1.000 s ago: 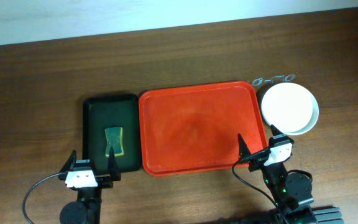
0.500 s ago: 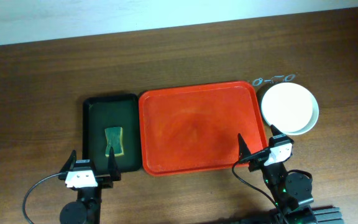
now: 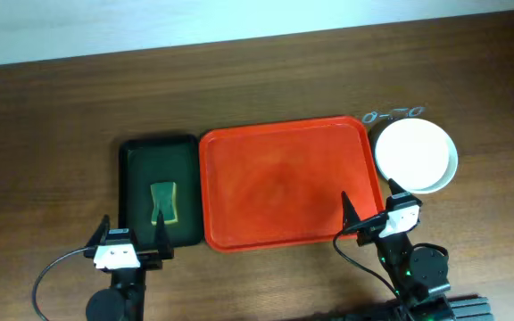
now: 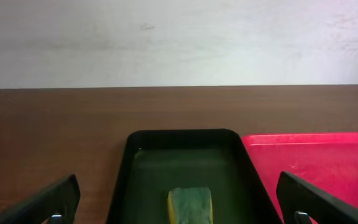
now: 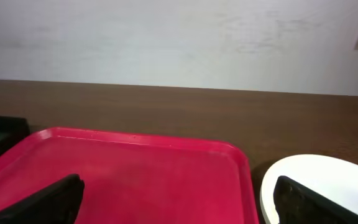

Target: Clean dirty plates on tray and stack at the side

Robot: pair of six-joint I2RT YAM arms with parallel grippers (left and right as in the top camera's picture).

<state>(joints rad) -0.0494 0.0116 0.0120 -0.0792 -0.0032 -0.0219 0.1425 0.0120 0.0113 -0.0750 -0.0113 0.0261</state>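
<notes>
The red tray (image 3: 284,183) lies in the middle of the table with nothing on it; it also shows in the right wrist view (image 5: 123,180) and at the right of the left wrist view (image 4: 328,162). A stack of plates (image 3: 416,155) with a white plate on top stands on the table just right of the tray, also in the right wrist view (image 5: 328,180). The plates beneath are mostly hidden. My left gripper (image 3: 130,237) is open and empty near the table's front edge, in front of the black tray. My right gripper (image 3: 367,214) is open and empty at the red tray's front right corner.
A smaller black tray (image 3: 158,160) left of the red tray holds a green and yellow sponge (image 3: 163,203), seen also in the left wrist view (image 4: 189,204). A small metal wire object (image 3: 391,114) lies behind the plates. A pale wall bounds the table's far edge.
</notes>
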